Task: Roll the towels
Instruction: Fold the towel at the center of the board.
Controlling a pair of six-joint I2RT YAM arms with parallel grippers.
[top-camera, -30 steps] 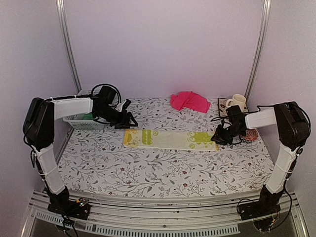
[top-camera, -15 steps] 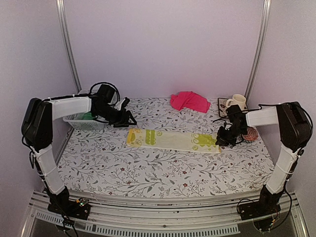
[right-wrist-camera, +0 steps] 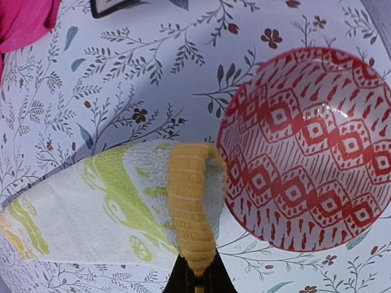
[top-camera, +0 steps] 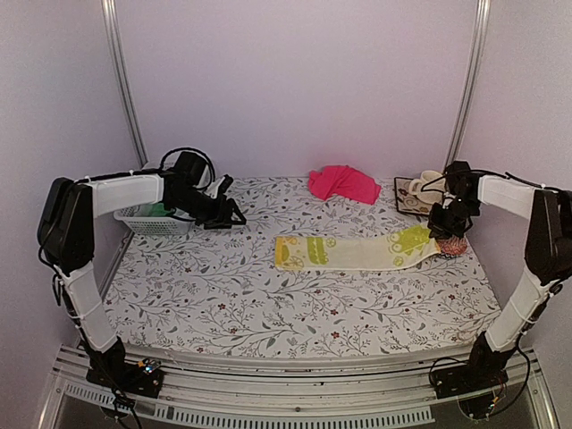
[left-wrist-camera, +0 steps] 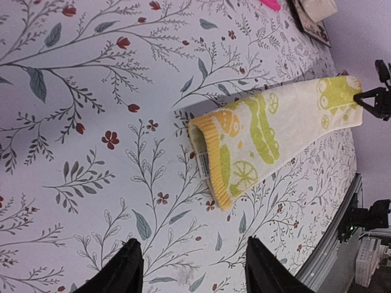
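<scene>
The right fingers (right-wrist-camera: 195, 282), clamped on the lime-yellow patterned cloth towel (top-camera: 349, 253), hold its end raised near the table's (top-camera: 268, 313) right edge, seemingly to start rolling, while the left fingers (top-camera: 234, 217) hang apart, empty.

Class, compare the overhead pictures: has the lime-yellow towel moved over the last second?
Yes. The lime-yellow towel has slid right, away from the white basket, its right end lifted by the right gripper beside the red patterned bowl.

No legible text, apparently.
</scene>
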